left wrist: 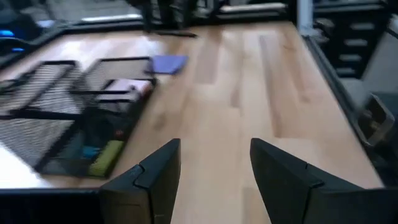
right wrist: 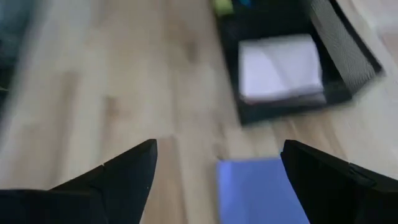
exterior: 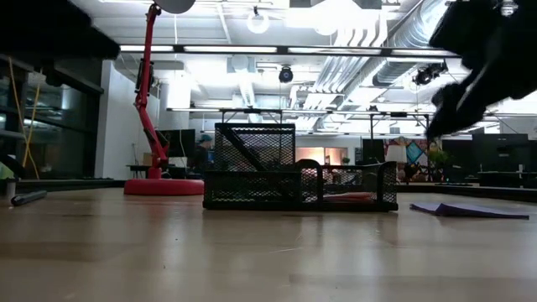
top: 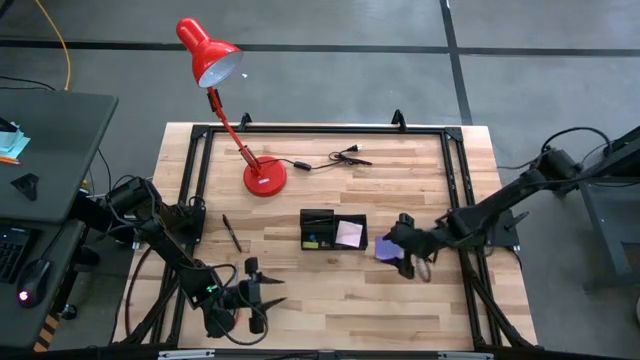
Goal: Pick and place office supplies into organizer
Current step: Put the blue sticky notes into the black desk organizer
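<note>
Open tabletop (top: 330, 290) before organizer (top: 333, 231)

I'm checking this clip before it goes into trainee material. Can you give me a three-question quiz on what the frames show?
1. True or false: the pale pink sticky pad already lies inside the organizer.
2. Which pincer is over the purple sticky pad? A) left B) right C) neither
3. Fill in: the black pen lies on the table between the organizer and the ____ arm.

Key:
1. True; the right wrist view shows it in a compartment.
2. B; the right pincer hangs over it, fingers open, while the left pincer moves open near the table's front edge.
3. left
</note>
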Action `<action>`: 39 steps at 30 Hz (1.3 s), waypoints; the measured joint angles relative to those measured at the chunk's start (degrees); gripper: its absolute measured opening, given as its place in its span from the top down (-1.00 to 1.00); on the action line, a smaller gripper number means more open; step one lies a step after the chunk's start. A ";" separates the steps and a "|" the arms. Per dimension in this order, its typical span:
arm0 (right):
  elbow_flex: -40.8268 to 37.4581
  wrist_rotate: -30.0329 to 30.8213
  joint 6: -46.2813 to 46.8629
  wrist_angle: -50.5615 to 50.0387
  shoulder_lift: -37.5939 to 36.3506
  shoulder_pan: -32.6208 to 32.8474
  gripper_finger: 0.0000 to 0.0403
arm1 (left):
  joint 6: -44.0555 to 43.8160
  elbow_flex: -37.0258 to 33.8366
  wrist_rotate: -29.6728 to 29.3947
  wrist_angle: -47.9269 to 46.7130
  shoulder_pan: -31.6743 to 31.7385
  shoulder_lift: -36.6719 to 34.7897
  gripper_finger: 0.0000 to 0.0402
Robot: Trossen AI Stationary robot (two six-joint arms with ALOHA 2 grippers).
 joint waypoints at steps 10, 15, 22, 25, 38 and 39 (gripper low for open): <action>-7.54 0.66 -7.04 0.60 -15.33 0.90 -0.65 | 9.41 -4.98 4.90 -1.72 1.31 -16.61 0.08; -9.37 8.10 -8.72 0.12 -18.67 0.87 -0.65 | 24.40 -15.94 33.87 19.68 12.12 -24.63 0.08; -10.54 -0.39 -9.88 -0.33 -18.67 0.75 -0.65 | 26.55 -26.62 41.77 21.74 22.35 -38.74 0.08; -11.66 -3.39 -11.17 -0.02 -18.74 0.01 -0.65 | 28.03 -30.43 46.06 25.73 24.22 -42.39 0.08; -13.58 2.57 -0.84 2.75 -18.72 -0.33 -0.67 | 31.65 -33.88 46.07 19.81 24.74 -44.28 0.08; -13.59 2.25 -0.69 3.17 -18.72 -0.32 -0.67 | 31.65 -33.87 46.07 19.33 24.74 -44.29 0.08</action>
